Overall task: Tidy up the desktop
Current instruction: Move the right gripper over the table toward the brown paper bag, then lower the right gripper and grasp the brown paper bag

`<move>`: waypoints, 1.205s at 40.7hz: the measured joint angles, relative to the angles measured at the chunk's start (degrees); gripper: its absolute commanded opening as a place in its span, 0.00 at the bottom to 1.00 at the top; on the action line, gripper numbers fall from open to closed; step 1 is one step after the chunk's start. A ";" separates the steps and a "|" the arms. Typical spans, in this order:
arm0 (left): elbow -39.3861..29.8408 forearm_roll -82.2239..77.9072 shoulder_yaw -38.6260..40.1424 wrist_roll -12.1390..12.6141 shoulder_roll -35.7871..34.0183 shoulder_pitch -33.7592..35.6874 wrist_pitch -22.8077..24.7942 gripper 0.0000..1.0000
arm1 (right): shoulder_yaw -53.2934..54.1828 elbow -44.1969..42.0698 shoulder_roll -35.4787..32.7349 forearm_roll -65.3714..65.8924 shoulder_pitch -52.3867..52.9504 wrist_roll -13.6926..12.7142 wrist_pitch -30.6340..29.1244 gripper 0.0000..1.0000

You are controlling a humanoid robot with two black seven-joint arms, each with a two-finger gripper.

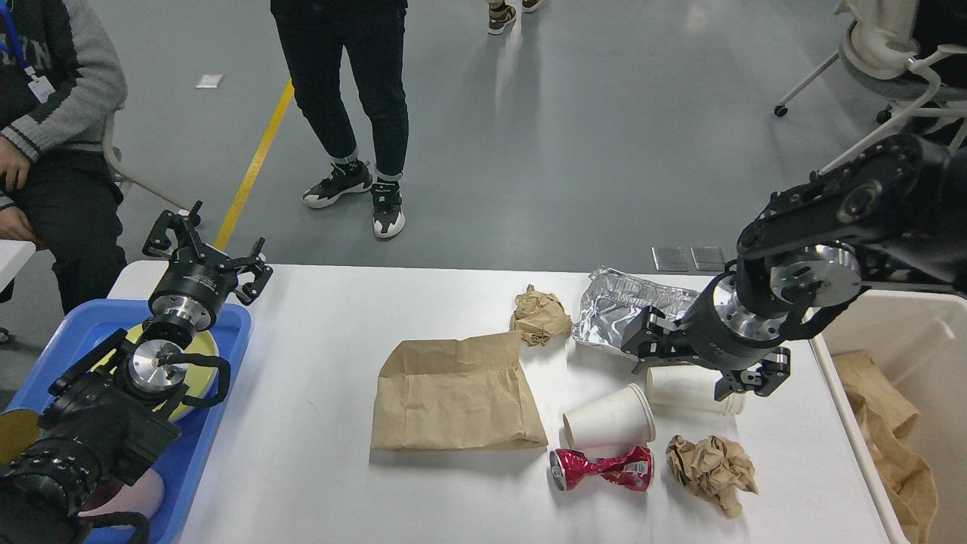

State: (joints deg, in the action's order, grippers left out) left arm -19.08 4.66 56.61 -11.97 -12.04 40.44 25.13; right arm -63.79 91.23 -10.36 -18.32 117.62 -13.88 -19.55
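Observation:
The white desktop (317,423) carries litter on its right half: a flat brown paper bag (457,393), a small crumpled paper ball (540,313), a sheet of silver foil (623,302), two white paper cups lying on their sides (608,415) (680,385), a crushed red can (600,468) and a larger paper wad (710,468). My right gripper (684,372) hangs open high above the farther cup and the foil's near edge, holding nothing. At the far left corner my left gripper (211,245) is open and empty above the tray's far edge.
A blue tray (227,355) with a yellow plate (200,351) lies at the left under my left arm. A beige bin (918,355) with brown paper inside stands off the right edge. People stand and sit beyond the table.

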 measured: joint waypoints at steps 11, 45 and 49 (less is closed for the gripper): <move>0.00 0.00 -0.01 -0.07 0.00 0.07 0.00 0.98 | 4.71 0.22 -1.32 -1.78 -0.53 0.08 0.45 1.00; 0.00 0.00 -0.01 -0.07 0.00 0.08 0.00 0.98 | 20.14 -10.45 13.50 -16.19 -21.94 1.16 23.05 1.00; 0.00 0.00 -0.01 -0.07 0.06 0.07 0.00 0.98 | 22.26 -13.21 13.53 -18.62 -26.29 1.15 26.60 1.00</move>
State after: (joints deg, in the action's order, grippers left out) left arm -19.07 4.66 56.60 -12.04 -11.97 40.51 25.14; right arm -41.53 78.02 3.17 -36.94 91.33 -12.73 7.05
